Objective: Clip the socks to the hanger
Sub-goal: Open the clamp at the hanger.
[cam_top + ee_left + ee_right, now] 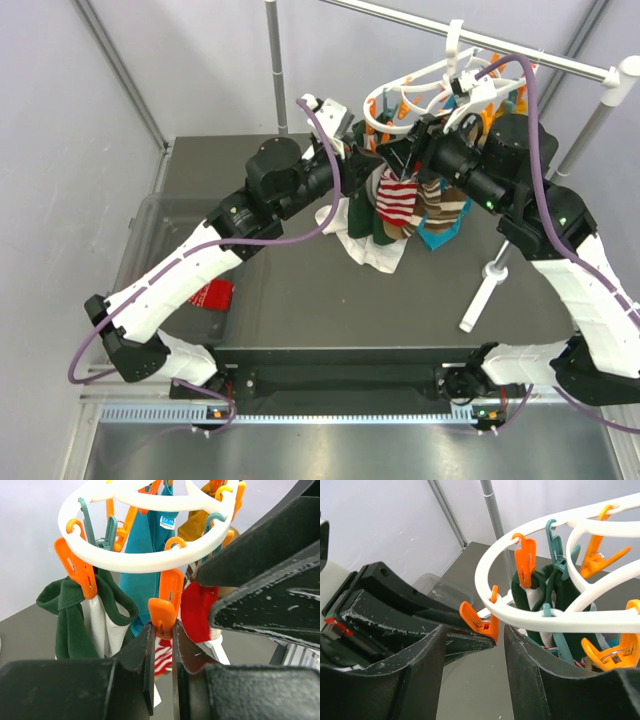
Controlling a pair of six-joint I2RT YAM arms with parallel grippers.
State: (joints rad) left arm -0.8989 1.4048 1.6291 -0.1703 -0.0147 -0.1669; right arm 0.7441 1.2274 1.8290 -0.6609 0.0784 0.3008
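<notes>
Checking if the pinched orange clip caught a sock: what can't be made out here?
Top view: left gripper and right gripper hide the pinched orange clip.
Left wrist: the jaws cover the clip's mouth, so whether the striped sock is in it is unclear.
Right wrist: that sock lies hidden behind the gripper's fingers.

My dark table (pixel 300 310) bears a clear bin (pixel 145 215) at its left edge and a white cloth (pixel 385 258) mid-table.

Overhead plus wrist close-ups sharing hanger (pixel 145 562)
</notes>
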